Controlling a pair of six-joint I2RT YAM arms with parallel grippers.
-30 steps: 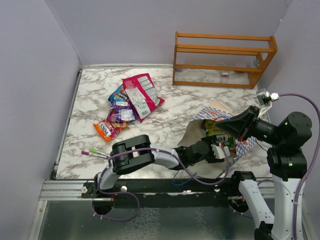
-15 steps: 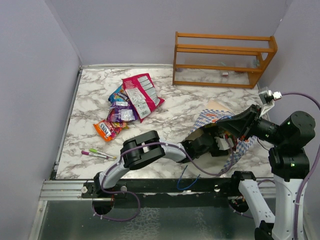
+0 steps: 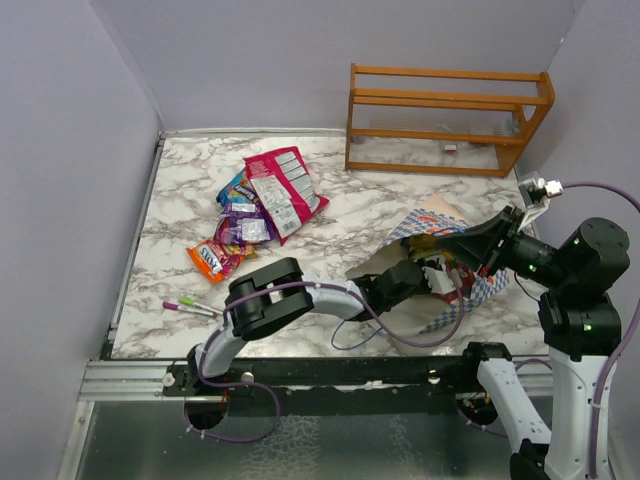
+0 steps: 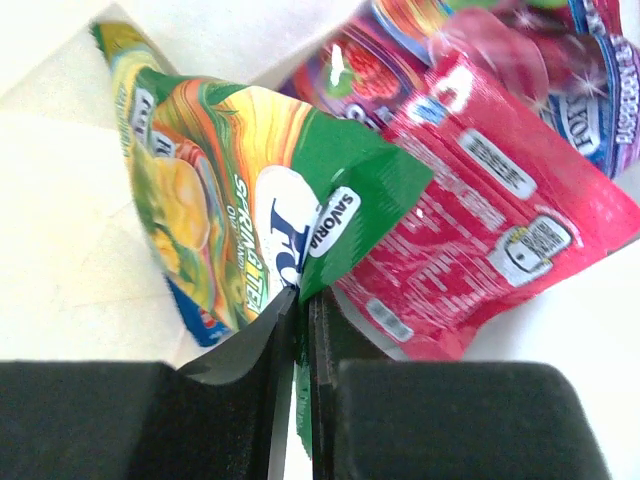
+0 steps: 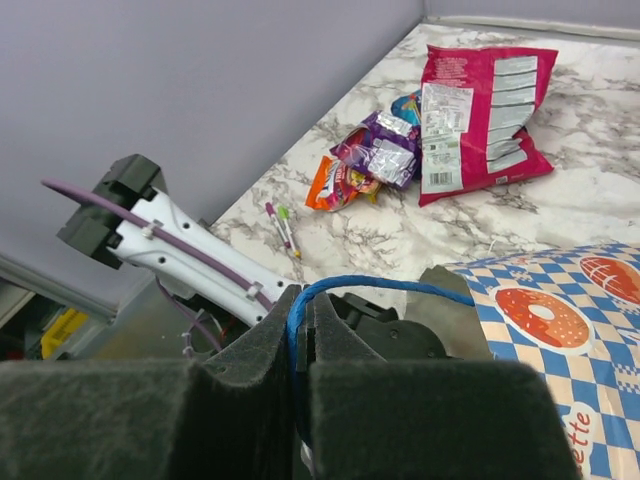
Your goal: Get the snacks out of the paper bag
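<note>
Inside the paper bag (image 5: 600, 340) lying at the table's (image 3: 350, 230) right, the left hand (image 4: 302, 310) pinches a green packet's (image 4: 250, 200) corner beside a red packet (image 4: 470, 230), while the right hand (image 5: 303, 320) pinches the bag's blue cord handle (image 5: 380, 285).

I see a green packet (image 4: 250, 230) and a red packet (image 4: 480, 230), both glossy, crinkled film. The paper bag (image 5: 560, 330) is matt paper, with a thin blue cord (image 5: 370, 285). My right end effector (image 5: 302, 310) has matt black, rough, foam-like pads. The desk (image 3: 350, 215) is smooth and marble-patterned. The rack (image 3: 440, 134) is orange wood.
</note>
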